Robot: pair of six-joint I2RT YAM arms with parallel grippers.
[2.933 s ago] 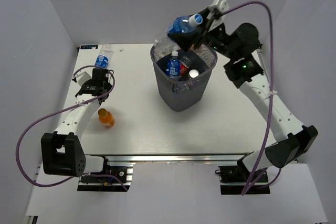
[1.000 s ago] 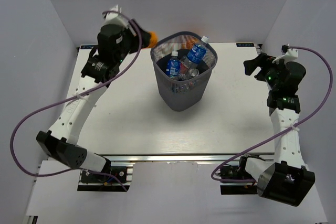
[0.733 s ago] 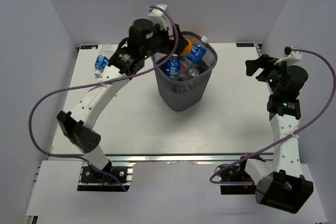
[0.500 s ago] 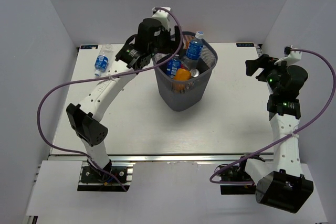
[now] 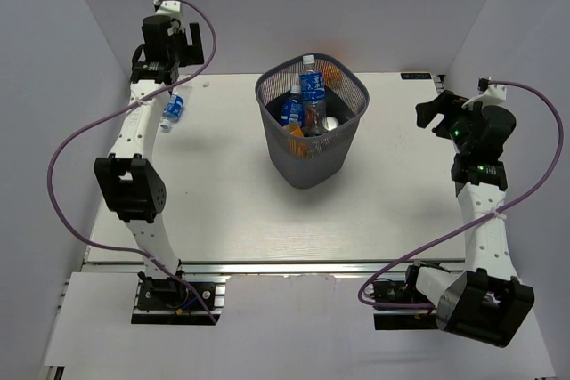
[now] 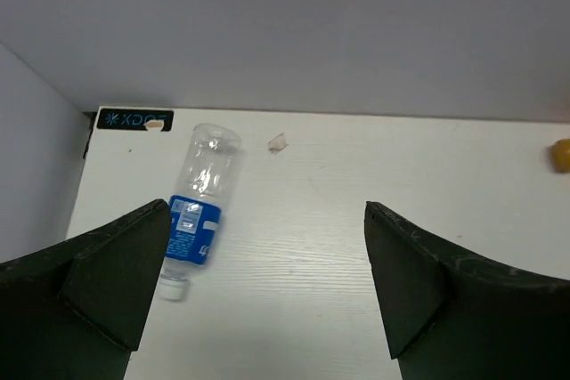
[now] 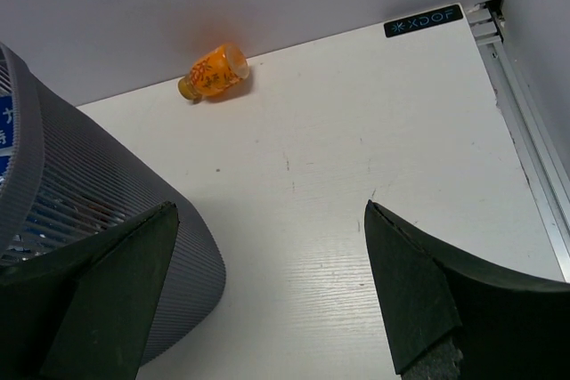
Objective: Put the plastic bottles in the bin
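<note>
Where the left gripper [image 6: 265, 213] hangs above the far left corner of the counter [image 6: 356, 175], its two dark wedge-shaped fingers [image 6: 98, 291] stand wide apart with nothing between them, probably poised for a reach down. Just ahead on the counter, a clear bottle [image 6: 200, 198] lies on its side, white cap nearest the wrist camera. It has thin see-through walls, a blue label band and a round body, so it is apt to roll. A grip across the labelled waist looks soundest. The right gripper [image 7: 270, 209] sits out at the right side, equally wide open and empty, likely held off to give the other arm room. Beyond it, a squat orange bottle [image 7: 214, 73] lies tipped over close under the back wall, behind the bin [image 7: 107, 184] and outside it. The bin is dark grey wire mesh with a rounded-square rim, tapering downward. It stands mid-counter, well apart from the clear bottle. Inside, several bottles [image 5: 310, 88] are heaped with blue labels showing, one upright with its cap above the rim. By my reckoning, two bottles are not yet binned.
</note>
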